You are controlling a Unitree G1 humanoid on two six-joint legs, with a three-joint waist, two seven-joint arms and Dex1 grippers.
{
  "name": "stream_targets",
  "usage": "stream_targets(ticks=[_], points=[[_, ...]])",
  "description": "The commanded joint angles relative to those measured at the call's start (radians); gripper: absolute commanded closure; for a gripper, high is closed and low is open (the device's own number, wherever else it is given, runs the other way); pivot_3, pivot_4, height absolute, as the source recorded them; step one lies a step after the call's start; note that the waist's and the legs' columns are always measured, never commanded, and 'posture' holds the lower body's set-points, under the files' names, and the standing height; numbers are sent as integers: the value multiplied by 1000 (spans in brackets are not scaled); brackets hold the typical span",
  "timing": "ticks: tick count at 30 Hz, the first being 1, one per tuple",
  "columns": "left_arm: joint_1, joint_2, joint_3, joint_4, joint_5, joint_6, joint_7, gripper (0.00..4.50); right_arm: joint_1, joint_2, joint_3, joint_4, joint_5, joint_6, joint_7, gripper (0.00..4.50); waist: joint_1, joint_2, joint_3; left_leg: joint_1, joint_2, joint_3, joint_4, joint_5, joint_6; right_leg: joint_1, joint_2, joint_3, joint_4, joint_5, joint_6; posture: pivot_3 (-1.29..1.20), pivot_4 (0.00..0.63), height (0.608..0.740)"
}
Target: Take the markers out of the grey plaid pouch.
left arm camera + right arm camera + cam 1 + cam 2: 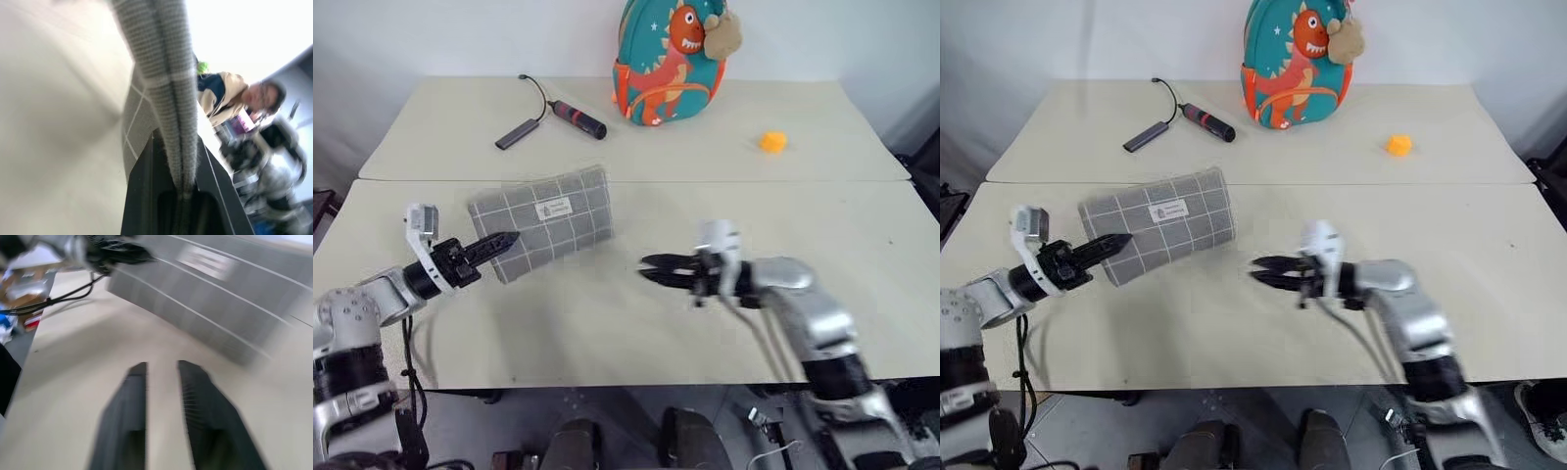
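The flat rectangular grey plaid fabric pouch [546, 221] with white grid lines and a small white label hangs above the near beige table [607, 323], lifted off its surface. Its long axis runs roughly across the scene, tilted so that the end toward the robot's left sits lower and nearer, while the other end rises toward the seam between the 2 tables. The left gripper [499, 245] is clamped on that lower end; in the left wrist view its 2 black fingers [146, 196] pinch the fabric edge between them. A speck of lime green [202, 67] shows just past the pouch's far end in that view, too small to identify.

The right gripper [651, 266] hovers over the near table, well apart from the pouch, pointing toward the robot's left. Its 2 fingers [205, 416] stand slightly apart with nothing between them.

On the far table [724, 147] stand a teal dinosaur backpack [668, 61], a small orange object [772, 142], and a red-and-black cabled stick [578, 118].
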State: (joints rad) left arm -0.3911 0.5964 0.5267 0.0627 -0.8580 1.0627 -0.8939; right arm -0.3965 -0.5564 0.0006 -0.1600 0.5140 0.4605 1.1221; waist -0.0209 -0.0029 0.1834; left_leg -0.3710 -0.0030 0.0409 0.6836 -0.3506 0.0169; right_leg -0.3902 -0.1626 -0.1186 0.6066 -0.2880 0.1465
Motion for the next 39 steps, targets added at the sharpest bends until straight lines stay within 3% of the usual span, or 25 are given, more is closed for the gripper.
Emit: stream_targets(ticks=[1,5,8,15,20,24,28,31,39], points=[[29,-65,-34,-144,9,-186,-27,4500,48,-84,-105,-35,109,61,60,2373,11,0,0,0,-1,2,0,0,0,0,0,0,-2,0,0,0,150,740],[77,-146,-231,-196,214,-551,-105,4500,68,-212,-242,116,129,90,76,1026,22,0,0,1,-1,9,0,0,1,0,1,2,-3,1,1,0,150,740],[67,-191,-344,-131,340,-777,-143,4500,55,-257,-310,202,156,119,72,60,26,0,0,1,-1,17,0,0,1,0,1,2,-4,1,2,0,150,740],[-6,-256,-545,175,597,-1335,-231,4500,19,-388,-386,283,267,359,93,17,43,0,0,0,-1,19,0,0,2,-1,1,2,-4,1,2,0,150,740],[-114,-265,-595,395,740,-1679,-169,4500,-193,-442,-364,298,389,739,-52,17,41,0,0,0,0,20,1,1,4,-2,-1,2,-5,3,2,0,150,740],[-145,-283,-634,478,745,-1786,-186,4500,-339,-340,-293,215,489,968,-140,17,39,0,0,0,2,12,1,1,4,-3,-1,2,-5,4,1,0,150,740],[-161,-288,-654,517,747,-1824,-173,4500,-381,-179,-242,160,546,1078,-225,17,42,0,0,-3,1,9,1,1,4,-3,-1,-1,-6,4,1,0,150,740],[-162,-285,-664,525,748,-1816,-160,4500,-371,-31,-186,121,550,1114,-300,17,44,0,0,-6,-1,8,3,1,4,-4,-1,-3,-5,4,2,0,150,740],[-140,-268,-676,498,757,-1795,-133,4500,-361,127,-187,119,544,1113,-406,17,40,1,0,-8,-2,8,5,1,4,-3,-1,-5,-4,4,2,0,150,740]])
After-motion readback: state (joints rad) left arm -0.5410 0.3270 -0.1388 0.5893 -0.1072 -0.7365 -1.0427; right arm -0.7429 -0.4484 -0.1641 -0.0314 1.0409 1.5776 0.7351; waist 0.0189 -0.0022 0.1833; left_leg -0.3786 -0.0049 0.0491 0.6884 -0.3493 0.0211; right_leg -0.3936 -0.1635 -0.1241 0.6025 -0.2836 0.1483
